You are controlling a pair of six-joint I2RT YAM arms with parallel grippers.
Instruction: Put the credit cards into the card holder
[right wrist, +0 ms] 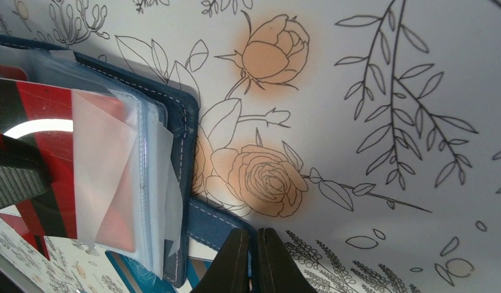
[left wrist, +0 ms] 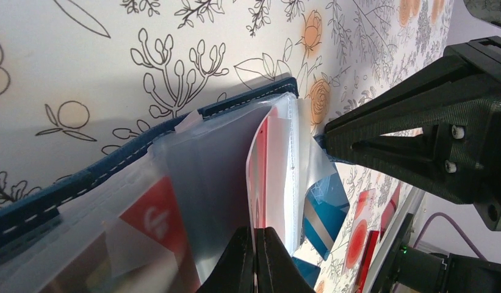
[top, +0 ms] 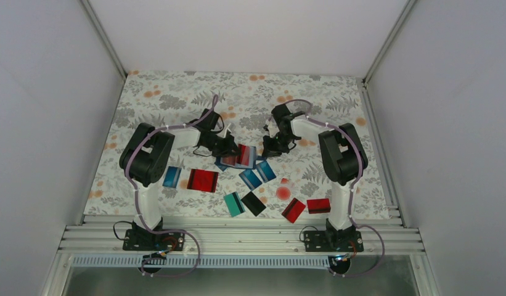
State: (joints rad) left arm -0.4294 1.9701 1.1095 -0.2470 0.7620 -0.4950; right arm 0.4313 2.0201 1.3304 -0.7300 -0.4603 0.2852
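The navy card holder (top: 243, 156) lies open mid-table, its clear sleeves (left wrist: 205, 165) fanned up. My left gripper (left wrist: 255, 244) is shut on the edge of a red-and-white credit card (left wrist: 264, 177) standing partly inside a clear sleeve. My right gripper (right wrist: 252, 244) is shut on the holder's navy closure tab (right wrist: 214, 221), just right of the stitched holder edge (right wrist: 179, 122). A red card (right wrist: 52, 116) shows inside a sleeve. Loose credit cards lie nearer the arm bases: blue (top: 171, 177), red (top: 203, 180), blue, blue (top: 251, 179), teal (top: 233, 203), black (top: 253, 203), red (top: 293, 209).
A small clear piece with a red round dot (top: 283, 191) lies among the loose cards, and another red card (top: 318, 205) sits at the near right. The floral cloth (top: 176, 98) covers the table. White walls enclose three sides.
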